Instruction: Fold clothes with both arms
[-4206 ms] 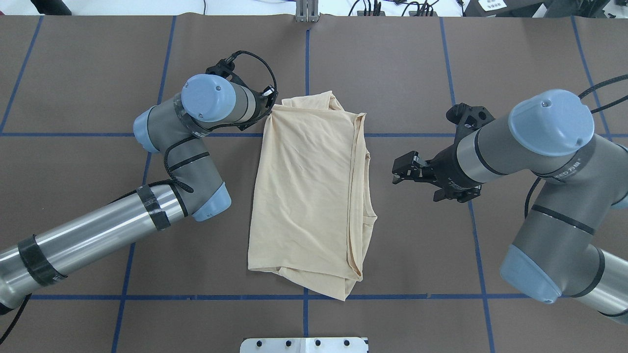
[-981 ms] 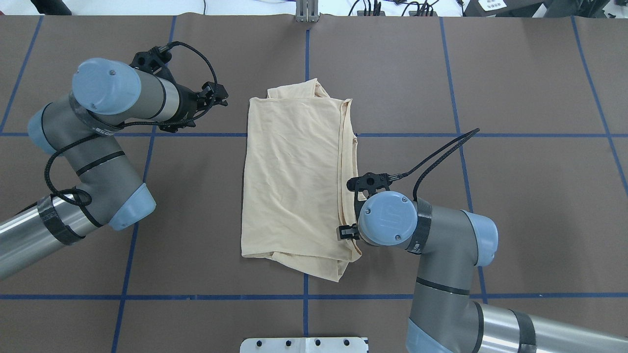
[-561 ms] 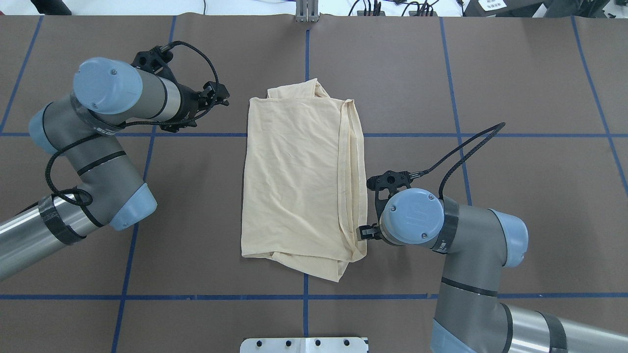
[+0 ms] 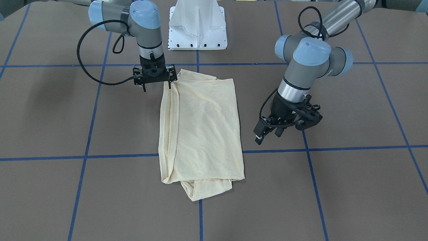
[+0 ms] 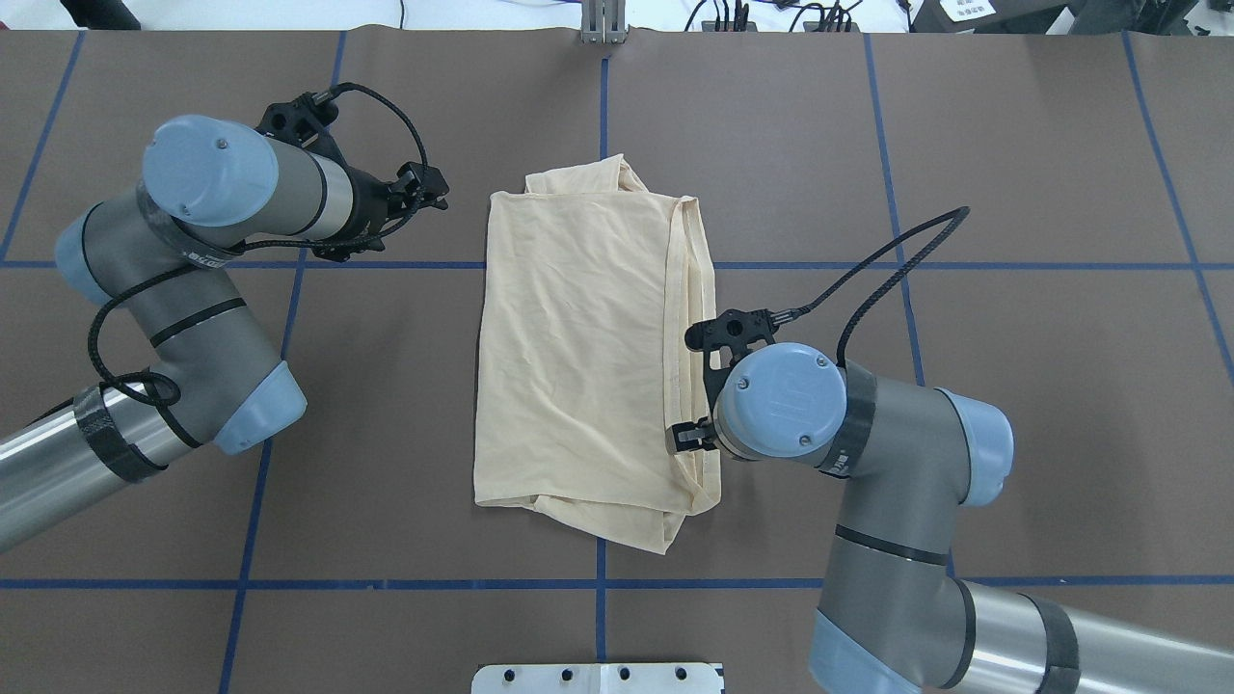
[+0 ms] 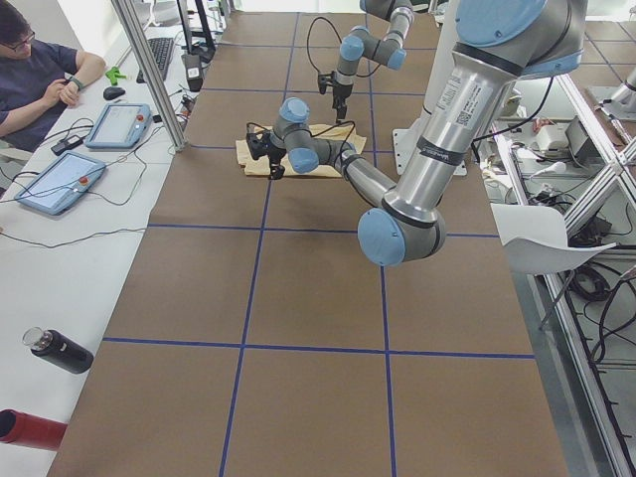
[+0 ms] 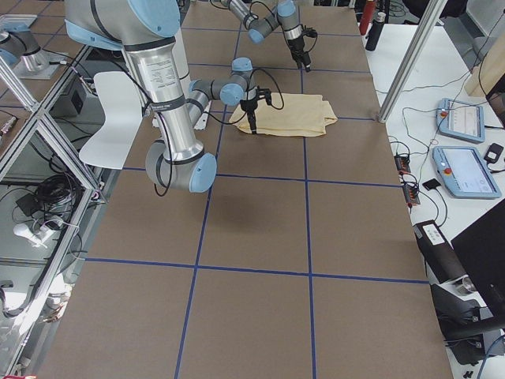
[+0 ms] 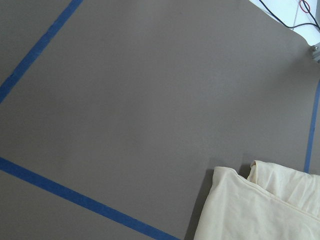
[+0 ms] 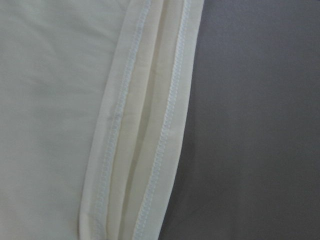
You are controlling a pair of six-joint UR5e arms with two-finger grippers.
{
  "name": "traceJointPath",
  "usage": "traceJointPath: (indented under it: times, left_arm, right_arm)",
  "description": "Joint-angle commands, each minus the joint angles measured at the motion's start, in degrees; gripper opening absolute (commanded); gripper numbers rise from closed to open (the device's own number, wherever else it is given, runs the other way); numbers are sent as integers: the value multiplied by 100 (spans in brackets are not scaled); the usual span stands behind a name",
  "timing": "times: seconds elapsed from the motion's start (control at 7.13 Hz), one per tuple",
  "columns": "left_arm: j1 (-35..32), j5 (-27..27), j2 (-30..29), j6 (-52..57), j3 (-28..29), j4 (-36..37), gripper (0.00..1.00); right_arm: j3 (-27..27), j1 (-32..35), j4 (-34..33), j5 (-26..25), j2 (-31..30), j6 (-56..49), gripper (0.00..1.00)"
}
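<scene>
The shirt [image 5: 578,357] lies folded in a long strip mid-worktop [image 5: 1012,145], running from the robot's edge toward the operators' edge; the right gripper [image 4: 157,87] hangs spread wide over its hemmed edge [image 9: 150,125], the side facing the worktop's right edge, holding nothing; the left gripper [image 4: 268,136], jaws parted and empty, hovers apart toward the left edge; closing here may pinch only the top hem, so the stacked layers peel apart; a one-sided lift would likely skew the strip
</scene>
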Motion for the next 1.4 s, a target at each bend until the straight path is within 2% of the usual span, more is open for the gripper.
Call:
traceJointPath:
  times: [0.0,0.98,1.26]
  left_arm:
    - [0,0,3,1,4,-4,100]
    - [0,0,-5,1,4,-4,100]
    - [0,0,-5,1,-5,-4,100]
  right_arm:
    - [-495,-32,31,-10,400,-76,100]
    - [-629,-164,-4,78,341,-155,100]
    - [-664,-182,-13,235,332,-155,100]
